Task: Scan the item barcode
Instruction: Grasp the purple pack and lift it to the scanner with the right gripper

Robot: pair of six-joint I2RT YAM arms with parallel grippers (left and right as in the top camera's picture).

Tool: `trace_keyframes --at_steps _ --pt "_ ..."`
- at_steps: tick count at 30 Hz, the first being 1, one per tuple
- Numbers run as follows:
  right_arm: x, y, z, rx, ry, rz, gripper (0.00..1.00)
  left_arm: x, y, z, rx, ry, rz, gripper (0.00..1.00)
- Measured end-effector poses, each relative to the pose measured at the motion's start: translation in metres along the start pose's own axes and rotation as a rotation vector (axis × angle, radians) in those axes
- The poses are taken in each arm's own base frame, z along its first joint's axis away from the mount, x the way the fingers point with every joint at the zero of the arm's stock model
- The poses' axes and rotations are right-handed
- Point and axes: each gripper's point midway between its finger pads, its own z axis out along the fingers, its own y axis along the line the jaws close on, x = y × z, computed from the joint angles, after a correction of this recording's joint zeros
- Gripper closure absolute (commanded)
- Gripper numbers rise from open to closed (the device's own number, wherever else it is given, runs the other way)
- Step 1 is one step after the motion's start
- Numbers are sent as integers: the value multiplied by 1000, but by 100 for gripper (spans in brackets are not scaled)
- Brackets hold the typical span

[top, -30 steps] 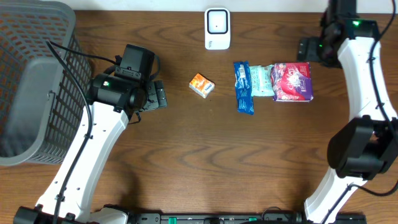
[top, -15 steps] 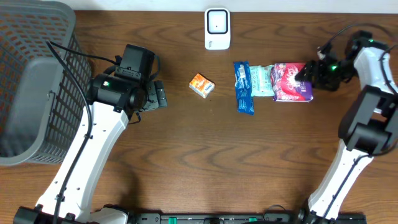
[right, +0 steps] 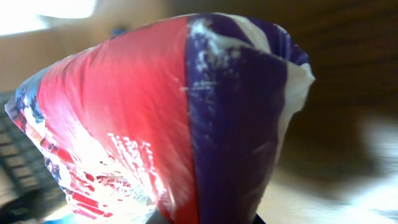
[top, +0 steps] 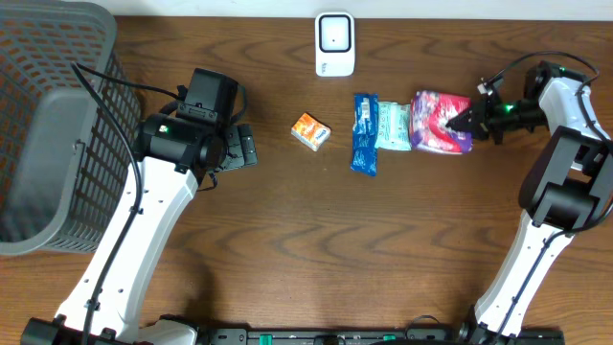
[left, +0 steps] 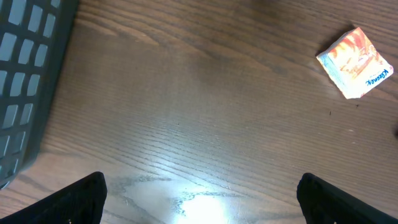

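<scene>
My right jaws are pinched tight on the right edge of the red and purple packet [top: 442, 123]. In the right wrist view the packet [right: 186, 124] fills almost the whole picture. It is shiny and crinkled, and it bunches down to the spot where I pinch it. I cannot tell if it is lifted off the counter [top: 316, 240] or lying on it.

The packet sits at the right side of the counter. Its left edge touches a pale green packet [top: 393, 126]. Just left of that is a long blue packet [top: 364, 134], tilted a little. The three make a row.

The white scanner [top: 334, 44] stands at the far edge of the counter, up and to the left of the row and apart from it.

A small orange tissue pack [top: 310, 131] lies alone near the middle. My left wrist view shows it [left: 355, 62] in the top right corner.

My left jaws are wide open and hold nothing. The two dark fingertips [left: 81, 199] show at the bottom corners of that view, with bare wood between them. A grey basket [top: 48, 115] stands at the left end of the counter, and its wall [left: 25, 74] shows at the left of my left wrist view.
</scene>
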Motion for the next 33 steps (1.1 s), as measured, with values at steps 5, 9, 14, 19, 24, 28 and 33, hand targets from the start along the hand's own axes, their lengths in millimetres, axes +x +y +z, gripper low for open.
trace_keyframes --at_steps 5,9,14,19,24,28,33 --pt "4 53 -22 -171 -19 134 99 0 0 0 0 0 0 2" --pt "21 93 -37 -347 56 334 99 0 0 0 0 0 0 2" --pt "53 130 -43 -474 228 641 99 0 0 0 0 0 0 2" --pt "59 157 -33 -540 282 656 99 0 0 0 0 0 0 2" --pt "63 167 -25 -549 308 648 99 0 0 0 0 0 0 2" --pt "64 168 -24 -554 310 644 99 0 0 0 0 0 0 2" --pt "63 168 -24 -560 297 605 99 0 0 0 0 0 0 2"
